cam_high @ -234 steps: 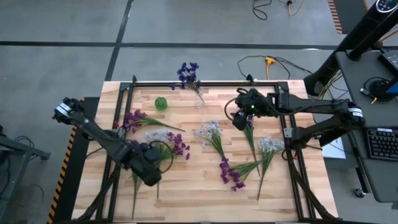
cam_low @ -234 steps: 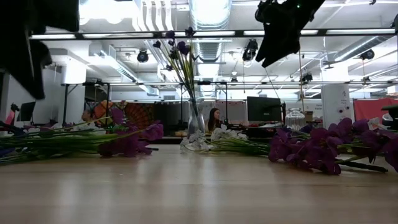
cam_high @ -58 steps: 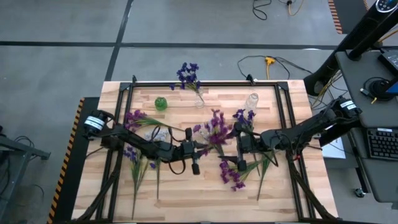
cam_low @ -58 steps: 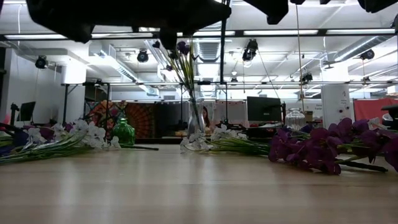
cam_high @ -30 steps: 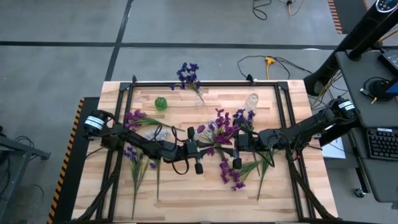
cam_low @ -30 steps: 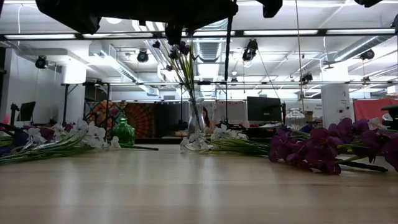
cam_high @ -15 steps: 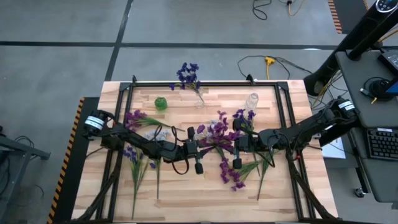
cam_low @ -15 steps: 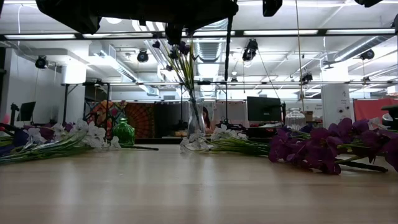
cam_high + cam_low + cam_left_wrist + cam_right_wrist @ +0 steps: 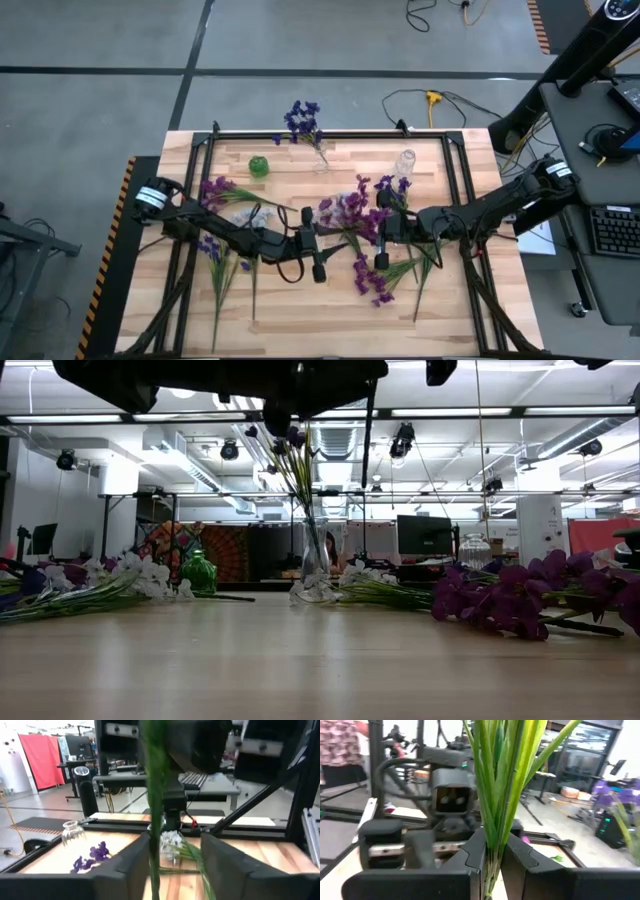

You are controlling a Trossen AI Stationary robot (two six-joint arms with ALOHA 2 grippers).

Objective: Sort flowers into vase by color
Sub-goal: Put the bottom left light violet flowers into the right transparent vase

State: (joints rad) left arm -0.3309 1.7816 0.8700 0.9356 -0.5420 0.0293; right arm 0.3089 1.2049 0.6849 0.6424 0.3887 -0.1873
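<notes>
The magenta-purple sprig hangs in the air above the middle of the table, between the two arms, with its blossoms toward the far side. The right gripper is clenched on its bundle of green stems. The left gripper has its fingers apart, with one stem running between them and, as far as I can judge, not pressed. This looks like a handover to the right arm. To do it well, the left gripper should open fully and draw back straight away from the stem, to the left, so it does not drag the sprig out of the right grip. The right arm should then carry the stems upright to a vase; the empty glass vase stands nearest, at the far edge. The clear vase with dark blue-violet flowers and the small green vase stand farther left.
</notes>
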